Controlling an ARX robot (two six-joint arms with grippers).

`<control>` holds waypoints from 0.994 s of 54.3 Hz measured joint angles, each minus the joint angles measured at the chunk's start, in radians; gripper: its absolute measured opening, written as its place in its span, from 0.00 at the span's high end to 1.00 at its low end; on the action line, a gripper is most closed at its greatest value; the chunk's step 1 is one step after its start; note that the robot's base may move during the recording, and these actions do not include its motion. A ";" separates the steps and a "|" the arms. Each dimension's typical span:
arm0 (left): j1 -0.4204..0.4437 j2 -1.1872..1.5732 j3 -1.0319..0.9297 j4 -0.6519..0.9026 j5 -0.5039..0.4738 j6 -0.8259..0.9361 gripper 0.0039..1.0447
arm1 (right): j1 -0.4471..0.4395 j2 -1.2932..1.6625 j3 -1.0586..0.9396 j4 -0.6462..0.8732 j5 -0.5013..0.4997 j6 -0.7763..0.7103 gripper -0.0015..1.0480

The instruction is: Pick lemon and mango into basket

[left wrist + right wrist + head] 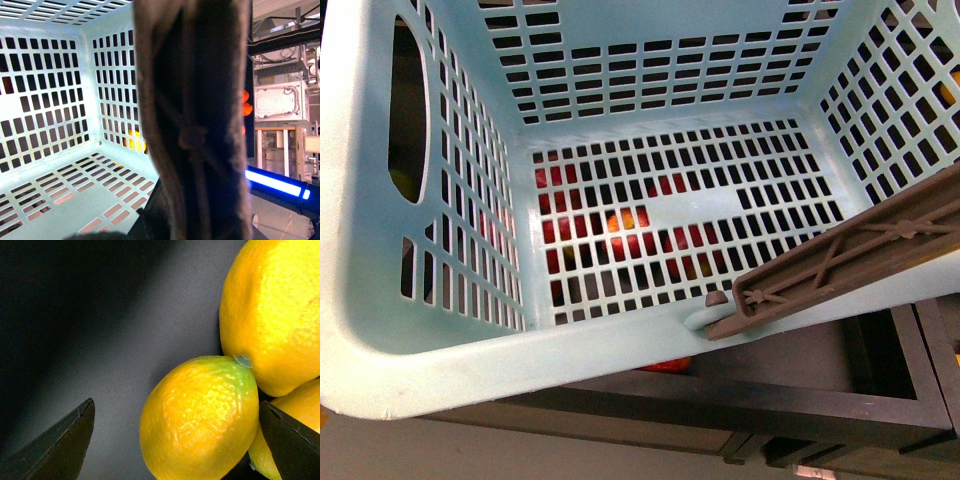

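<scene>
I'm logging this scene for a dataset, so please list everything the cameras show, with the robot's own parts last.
basket: one, light teal, slotted, fills the front view, nothing inside
handle: one, brown, ribbed, over the basket's near right corner
red fruit: count unclear, red-orange, seen below through the basket's floor slots
dark crate: one, black, under the basket
lemon: one, yellow with a green tip, on a dark surface
yellow fruits: two, close beside the lemon
right gripper: open, black fingers either side of the lemon

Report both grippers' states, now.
Left gripper: cannot tell; the basket handle hides it.
Right gripper: open, a lemon between its fingers, not gripped.
</scene>
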 joint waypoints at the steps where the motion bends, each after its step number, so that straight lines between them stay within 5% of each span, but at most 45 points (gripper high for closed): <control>1: 0.000 0.000 0.000 0.000 0.000 0.000 0.96 | 0.000 0.003 0.005 -0.002 0.000 0.000 0.08; 16: 0.000 0.000 0.000 0.000 0.000 0.000 0.96 | 0.004 0.080 0.117 -0.066 0.002 0.001 0.09; 26: 0.000 0.000 0.000 0.000 0.000 0.000 0.96 | 0.006 0.084 0.119 -0.064 -0.026 0.000 0.40; 35: 0.000 0.000 0.000 0.000 0.000 0.000 0.96 | 0.016 -0.007 0.010 0.008 -0.069 -0.056 0.45; 54: 0.000 0.000 0.000 0.000 0.000 0.000 0.96 | 0.053 -0.534 -0.330 0.103 -0.401 -0.270 0.45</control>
